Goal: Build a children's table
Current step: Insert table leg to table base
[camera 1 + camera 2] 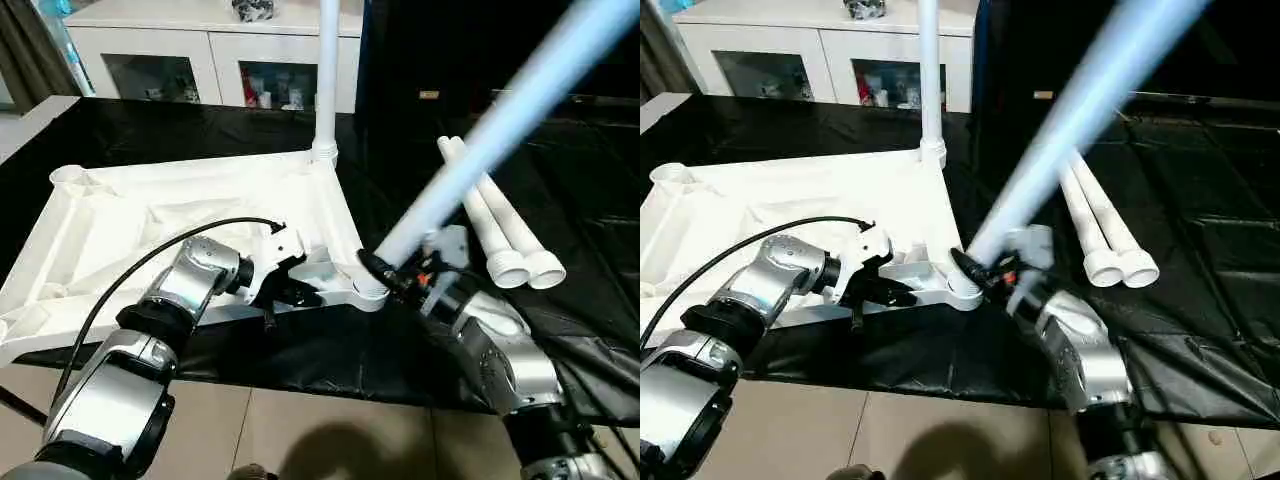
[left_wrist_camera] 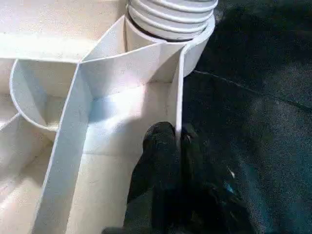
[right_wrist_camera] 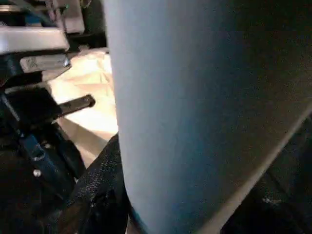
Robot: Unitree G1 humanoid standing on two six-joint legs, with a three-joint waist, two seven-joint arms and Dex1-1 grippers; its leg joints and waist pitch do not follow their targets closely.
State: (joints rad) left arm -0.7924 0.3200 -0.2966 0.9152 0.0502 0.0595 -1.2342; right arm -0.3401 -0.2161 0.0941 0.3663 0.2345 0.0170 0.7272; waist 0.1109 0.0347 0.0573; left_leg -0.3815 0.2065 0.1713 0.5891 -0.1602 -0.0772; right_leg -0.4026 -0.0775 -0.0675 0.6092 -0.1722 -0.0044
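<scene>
The white table top (image 1: 150, 225) lies upside down on black cloth, ribs facing up. One white leg (image 1: 327, 80) stands upright in its far right corner socket. My right gripper (image 1: 392, 272) is shut on a second leg (image 1: 500, 120), which tilts up and to the right with its lower end at the near right corner socket (image 1: 368, 292). That leg (image 3: 195, 107) looms large in the right wrist view. My left gripper (image 1: 285, 290) is shut on the table top's near rim; its fingers (image 2: 163, 146) pinch the thin rim wall (image 2: 179, 87) just short of the socket (image 2: 170, 19).
Two loose white legs (image 1: 505, 235) lie side by side on the black cloth (image 1: 580, 200) to the right. A white glass-door cabinet (image 1: 210, 50) stands behind the work. Beige floor (image 1: 300, 430) runs along the near edge.
</scene>
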